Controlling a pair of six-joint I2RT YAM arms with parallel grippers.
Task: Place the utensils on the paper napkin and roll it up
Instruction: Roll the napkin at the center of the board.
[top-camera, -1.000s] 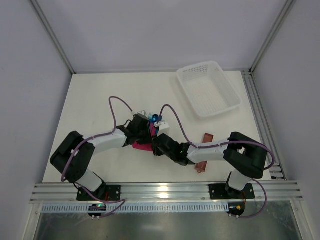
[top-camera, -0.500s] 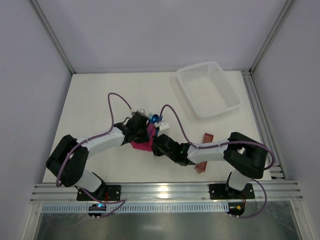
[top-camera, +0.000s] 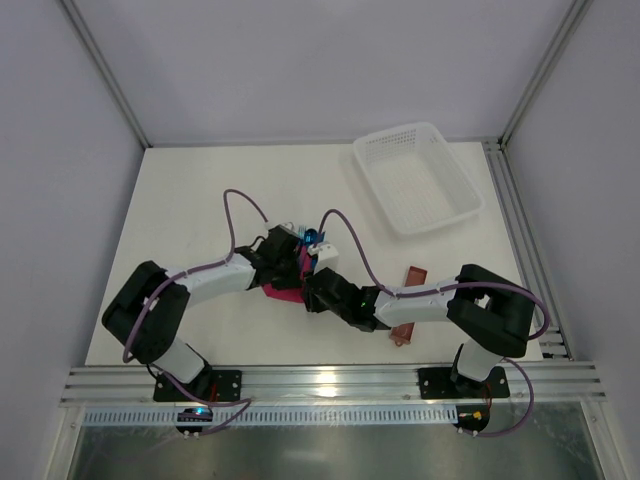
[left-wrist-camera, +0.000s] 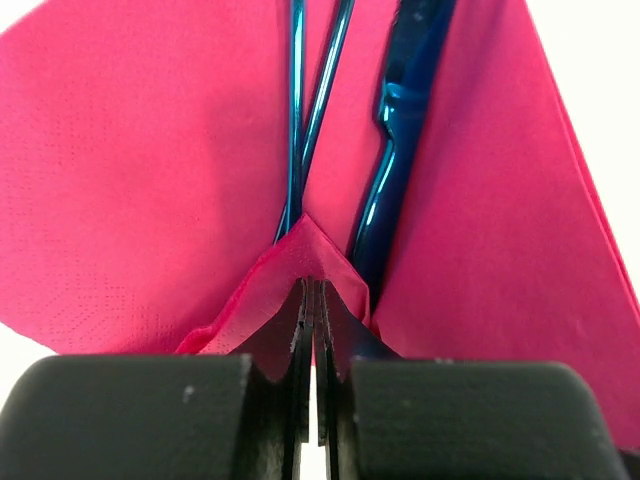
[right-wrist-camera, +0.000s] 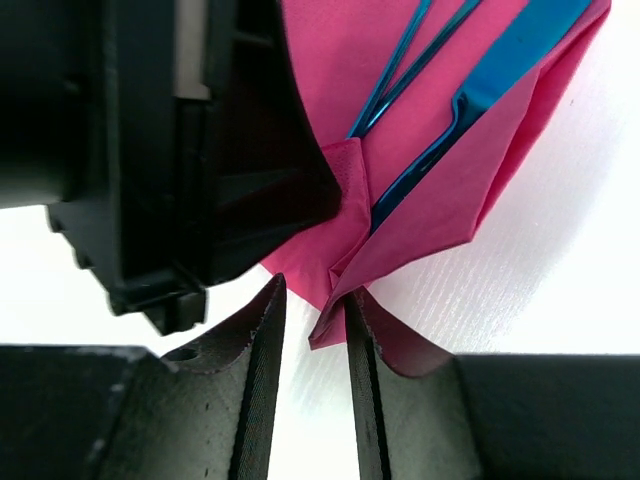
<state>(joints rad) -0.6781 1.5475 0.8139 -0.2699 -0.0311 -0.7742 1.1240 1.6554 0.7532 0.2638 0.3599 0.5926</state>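
The magenta paper napkin (left-wrist-camera: 150, 180) lies on the white table with slim blue utensils (left-wrist-camera: 388, 190) resting on it, their handles pointing toward my left gripper (left-wrist-camera: 314, 285). That gripper is shut on a raised fold at the napkin's near corner. In the right wrist view the napkin (right-wrist-camera: 500, 170) is folded partly over the utensils (right-wrist-camera: 500, 70). My right gripper (right-wrist-camera: 312, 295) is open, and a loose napkin corner hangs between its fingers, against the right one. From above, both grippers meet at the napkin (top-camera: 283, 291), and the utensils' (top-camera: 318, 238) blue tips stick out beyond it.
A white mesh basket (top-camera: 418, 178) stands at the back right. A reddish-brown oblong sleeve (top-camera: 413, 272) lies under my right arm. The black body of the left gripper (right-wrist-camera: 200, 150) sits close to the right gripper's left side.
My left gripper has closed onto the napkin's corner fold. The right gripper's jaws have parted slightly. Both arms have stayed near the napkin.
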